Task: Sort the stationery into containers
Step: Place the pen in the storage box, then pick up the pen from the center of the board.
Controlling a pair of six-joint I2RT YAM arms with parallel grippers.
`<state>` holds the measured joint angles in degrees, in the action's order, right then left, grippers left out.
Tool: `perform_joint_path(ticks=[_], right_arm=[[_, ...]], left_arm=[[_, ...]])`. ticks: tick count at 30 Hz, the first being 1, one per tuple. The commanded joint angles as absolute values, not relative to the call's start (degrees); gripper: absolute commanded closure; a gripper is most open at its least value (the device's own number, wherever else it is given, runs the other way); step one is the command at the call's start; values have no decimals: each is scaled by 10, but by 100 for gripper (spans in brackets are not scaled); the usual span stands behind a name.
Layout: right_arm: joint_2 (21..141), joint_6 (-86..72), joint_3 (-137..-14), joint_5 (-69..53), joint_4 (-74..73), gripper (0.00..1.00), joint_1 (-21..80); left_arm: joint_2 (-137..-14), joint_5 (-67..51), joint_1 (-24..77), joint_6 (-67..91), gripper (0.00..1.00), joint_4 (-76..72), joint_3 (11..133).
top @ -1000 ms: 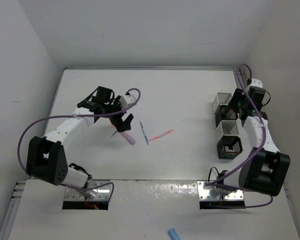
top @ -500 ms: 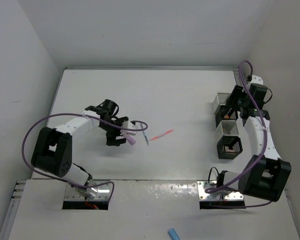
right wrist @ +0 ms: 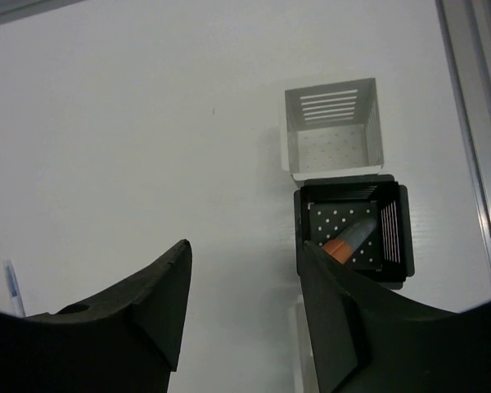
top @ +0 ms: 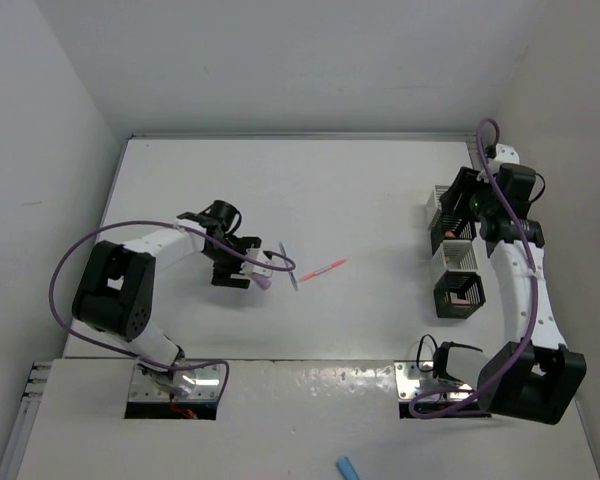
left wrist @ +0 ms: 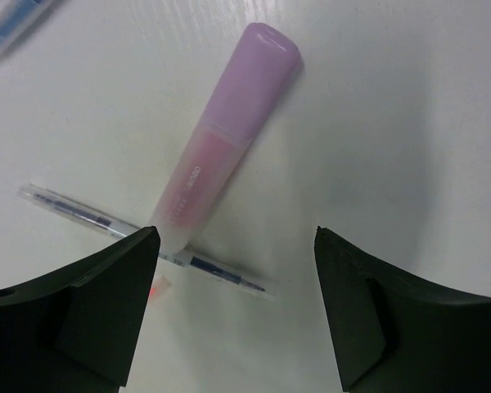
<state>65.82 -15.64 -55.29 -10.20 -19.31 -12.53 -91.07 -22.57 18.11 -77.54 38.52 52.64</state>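
Observation:
A purple highlighter (left wrist: 229, 139) lies on the white table, its lower end resting across a thin clear pen (left wrist: 147, 237). My left gripper (left wrist: 236, 237) hangs open just over them; its left finger is by the highlighter's lower end and nothing is held. From above, the left gripper (top: 252, 268) sits beside the highlighter (top: 264, 281), with a blue pen (top: 288, 266) and a pink pen (top: 325, 269) to the right. My right gripper (right wrist: 245, 250) is open and empty above the row of containers. A black container (right wrist: 393, 221) holds an orange marker (right wrist: 348, 237); a white container (right wrist: 331, 98) is behind it.
The containers stand in a row at the right edge: white (top: 443, 203), black beneath my right wrist, white (top: 458, 257), black (top: 460, 293). A blue item (top: 348, 467) lies on the near ledge by the arm bases. Walls close the table on the left, back and right.
My left gripper swung down and towards the near edge, settling over the purple highlighter, and its jaws narrowed a little. The right arm drew back slightly above the containers.

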Motion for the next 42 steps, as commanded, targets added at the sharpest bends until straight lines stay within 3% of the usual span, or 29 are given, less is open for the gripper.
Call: perform_joint_path(ticks=[1, 10, 15, 24, 28, 32, 37, 42], right_arm=[[647, -142, -576, -119, -215, 45, -116], [638, -140, -582, -140, -225, 46, -112], [642, -141, -609, -150, -253, 43, -88], [647, -98, -653, -5, -280, 34, 36], [651, -99, -661, -2, -284, 30, 54], [668, -139, -686, -10, -301, 26, 60], [682, -164, -702, -109, -303, 26, 65], [700, -178, -723, -131, -300, 26, 80]], left_arm=[[-918, -270, 172, -853, 18, 396, 556], [-1026, -312, 173, -893, 25, 453, 636], [-1037, -312, 179, -897, 40, 446, 628], [-1005, -305, 221, -892, 65, 429, 564], [-982, -305, 243, -869, 75, 429, 548], [-954, -323, 249, -837, 86, 434, 562], [-911, -372, 250, -775, 98, 447, 602], [-868, -437, 251, -609, 100, 404, 625]])
